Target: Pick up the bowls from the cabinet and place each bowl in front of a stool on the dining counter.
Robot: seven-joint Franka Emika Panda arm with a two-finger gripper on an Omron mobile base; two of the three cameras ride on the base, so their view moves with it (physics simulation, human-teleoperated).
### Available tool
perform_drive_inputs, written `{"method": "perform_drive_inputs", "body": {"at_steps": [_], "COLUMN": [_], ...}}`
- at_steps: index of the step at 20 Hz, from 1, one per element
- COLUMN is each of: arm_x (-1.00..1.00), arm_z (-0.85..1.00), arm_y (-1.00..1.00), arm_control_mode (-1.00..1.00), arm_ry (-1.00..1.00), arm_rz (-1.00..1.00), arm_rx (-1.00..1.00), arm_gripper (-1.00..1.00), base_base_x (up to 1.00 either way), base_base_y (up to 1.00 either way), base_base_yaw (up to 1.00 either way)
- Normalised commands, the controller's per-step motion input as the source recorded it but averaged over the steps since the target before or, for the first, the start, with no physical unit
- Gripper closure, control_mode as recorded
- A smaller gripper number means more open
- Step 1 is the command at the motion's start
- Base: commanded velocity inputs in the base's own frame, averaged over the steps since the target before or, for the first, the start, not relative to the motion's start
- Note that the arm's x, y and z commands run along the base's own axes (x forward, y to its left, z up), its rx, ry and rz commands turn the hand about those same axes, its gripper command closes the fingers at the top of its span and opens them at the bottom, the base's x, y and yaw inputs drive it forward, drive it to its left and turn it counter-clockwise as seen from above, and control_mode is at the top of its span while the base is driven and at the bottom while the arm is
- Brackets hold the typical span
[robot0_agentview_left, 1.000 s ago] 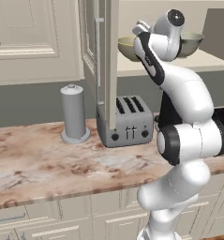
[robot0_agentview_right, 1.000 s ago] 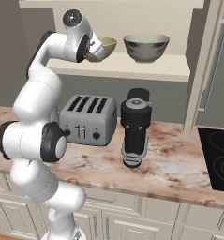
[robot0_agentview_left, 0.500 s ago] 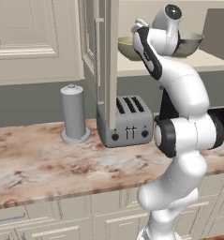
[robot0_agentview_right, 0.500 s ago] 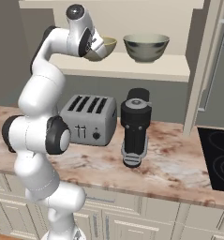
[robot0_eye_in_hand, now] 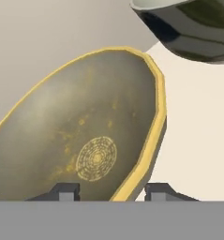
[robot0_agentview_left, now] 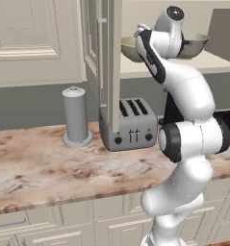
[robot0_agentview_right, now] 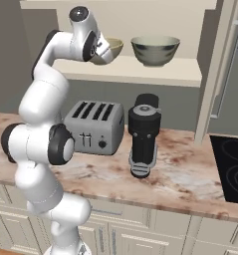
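In the left base view, both bowls sit on the cabinet shelf [robot0_agentview_left: 217,65] at the upper right: the olive-yellow bowl [robot0_agentview_left: 130,49] partly behind the arm, the dark grey-green bowl [robot0_agentview_left: 193,44] beside it.

In the right base view, the gripper [robot0_agentview_right: 101,51] is at the olive-yellow bowl [robot0_agentview_right: 112,47], upper centre.

In the hand view, the fingertips [robot0_eye_in_hand: 66,191] stand on both sides of the yellow rim, not visibly pressing it. I judge nothing is delivered yet.
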Motion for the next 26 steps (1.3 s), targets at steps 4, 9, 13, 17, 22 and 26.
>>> {"method": "perform_drive_inputs", "body": {"at_steps": [4,9,13,17,22,26], "arm_x": [-0.07,-0.38,-1.0,-1.0,-0.98,-0.71], "arm_z": [-0.39,-0.04,0.5,0.67,-0.03,-0.55], "arm_y": [0.0,-0.07,-0.22,-0.05,0.14,0.14], "arm_control_mode": [-1.0,-1.0,-1.0,-1.0,-1.0,-1.0], "arm_ry": [0.0,0.04,0.0,-0.01,-0.08,0.0], "arm_rz": [0.0,-0.02,-0.01,0.0,0.01,0.11], "arm_rx": [-0.02,0.0,0.0,0.0,0.0,0.0], "arm_gripper": [1.0,1.0,1.0,1.0,1.0,1.0], "base_base_x": [0.0,0.0,0.0,0.0,0.0,0.0], "base_base_y": [0.0,0.0,0.0,0.0,0.0,0.0], "base_base_yaw": [0.0,0.0,0.0,0.0,0.0,0.0]}}
